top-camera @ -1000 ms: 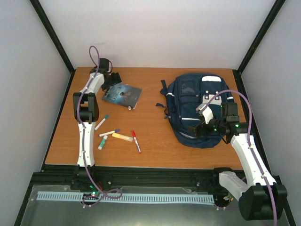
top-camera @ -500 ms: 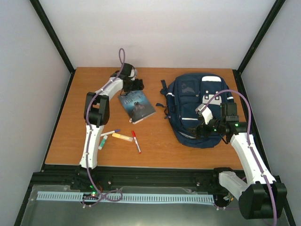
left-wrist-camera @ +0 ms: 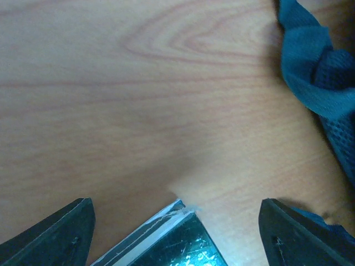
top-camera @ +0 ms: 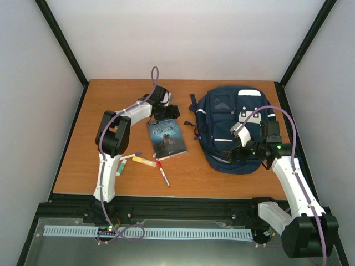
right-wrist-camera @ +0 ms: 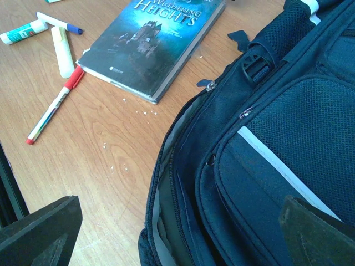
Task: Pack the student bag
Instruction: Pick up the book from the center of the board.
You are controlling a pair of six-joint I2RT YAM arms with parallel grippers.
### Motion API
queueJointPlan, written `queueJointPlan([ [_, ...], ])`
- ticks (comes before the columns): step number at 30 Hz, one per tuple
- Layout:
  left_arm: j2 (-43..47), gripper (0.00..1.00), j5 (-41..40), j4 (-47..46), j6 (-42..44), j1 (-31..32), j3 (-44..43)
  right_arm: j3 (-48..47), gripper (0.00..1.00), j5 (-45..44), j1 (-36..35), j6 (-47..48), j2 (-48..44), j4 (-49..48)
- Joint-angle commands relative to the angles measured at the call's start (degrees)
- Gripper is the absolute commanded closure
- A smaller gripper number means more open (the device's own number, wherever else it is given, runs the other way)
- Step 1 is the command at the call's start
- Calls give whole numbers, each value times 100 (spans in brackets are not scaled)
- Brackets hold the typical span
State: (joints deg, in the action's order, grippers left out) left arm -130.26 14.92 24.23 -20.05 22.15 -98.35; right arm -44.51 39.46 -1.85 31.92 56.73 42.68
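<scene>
The student bag point(top-camera: 236, 119) lies flat at the back right of the table, navy with thin white stripes. Its main zip gapes at the near end, showing grey lining point(right-wrist-camera: 161, 221). My right gripper point(top-camera: 228, 155) point(right-wrist-camera: 177, 238) hangs open just above that opening, nothing between its fingers. A dark book point(top-camera: 166, 137) point(right-wrist-camera: 152, 44) titled "Wuthering Heights" lies just left of the bag. My left gripper point(top-camera: 168, 113) point(left-wrist-camera: 177, 233) sits low at the book's far end. Its fingers stand wide apart with a corner of the book point(left-wrist-camera: 172, 238) between them, gaps showing on both sides.
A red pen point(top-camera: 162, 172) point(right-wrist-camera: 52, 113) lies in front of the book's near edge; a yellow highlighter point(top-camera: 144, 161) point(right-wrist-camera: 62, 51), a white marker point(top-camera: 130, 156) and a glue stick point(top-camera: 120, 167) lie to the book's front left, near the left arm. A bag strap point(left-wrist-camera: 316, 66) lies close to the left gripper's right side.
The left arm has swung right from the back left, and the book has moved with it, turning and ending beside the bag. The right arm has not moved.
</scene>
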Motion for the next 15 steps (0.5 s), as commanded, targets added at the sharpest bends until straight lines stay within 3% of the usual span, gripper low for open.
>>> queueJointPlan([
  [1, 246, 17, 246, 212, -246, 312, 242, -40, 1, 81, 35, 51, -32, -11],
  [9, 1208, 6, -1073, 836, -517, 386, 20, -45, 0, 36, 35, -11, 14, -44],
  [15, 2578, 0, -1362, 672, -690, 386, 896, -96, 0, -180, 35, -224, -166, -124],
])
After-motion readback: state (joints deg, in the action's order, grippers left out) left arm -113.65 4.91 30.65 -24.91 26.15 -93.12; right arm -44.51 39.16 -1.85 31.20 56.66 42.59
